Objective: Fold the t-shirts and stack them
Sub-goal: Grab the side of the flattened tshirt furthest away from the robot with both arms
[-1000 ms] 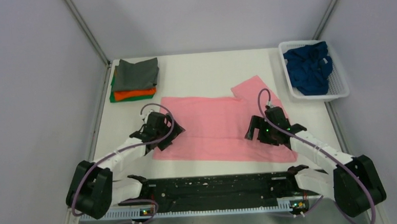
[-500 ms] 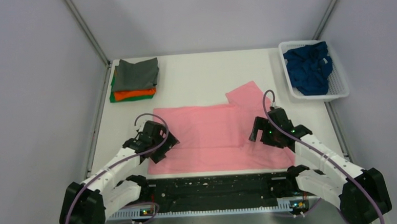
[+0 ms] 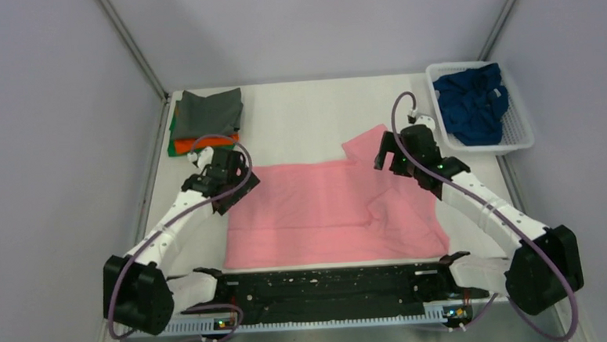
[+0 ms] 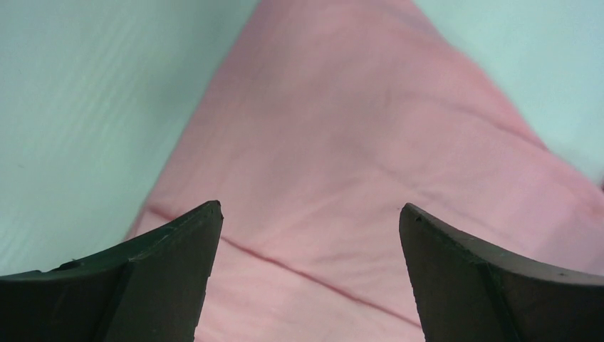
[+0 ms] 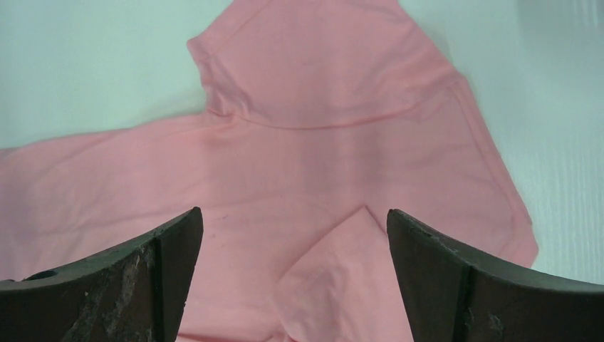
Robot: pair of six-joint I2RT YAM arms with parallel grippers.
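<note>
The white table point(image 3: 305, 112) carries everything. The pink shirt point(image 3: 326, 213) lies spread across its near middle, with its near hem running along the black rail point(image 3: 330, 283). At the far right stands a white basket point(image 3: 527, 132) with crumpled navy cloth point(image 3: 473, 103) inside, and at the far left a folded stack point(image 3: 207, 117) – grey on orange on green.

The left gripper point(image 4: 308, 208) hovers over the shirt's far-left corner, jaws wide apart and empty. The right gripper point(image 5: 293, 211) hangs over the far-right side, also spread and holding nothing.

The step looks like taking the far edge to begin a fold. To do it well, both arms should come down together, pinch cloth near the corners and travel at one pace so the edge stays straight. The loose sleeve point(image 5: 320, 64) should be laid inward first, and the raised pleat point(image 5: 335, 274) below it smoothed.

No left sleeve shows; it may be tucked under, though I cannot tell. How many shirts fill the basket is unclear, and the green layer is only a sliver.
</note>
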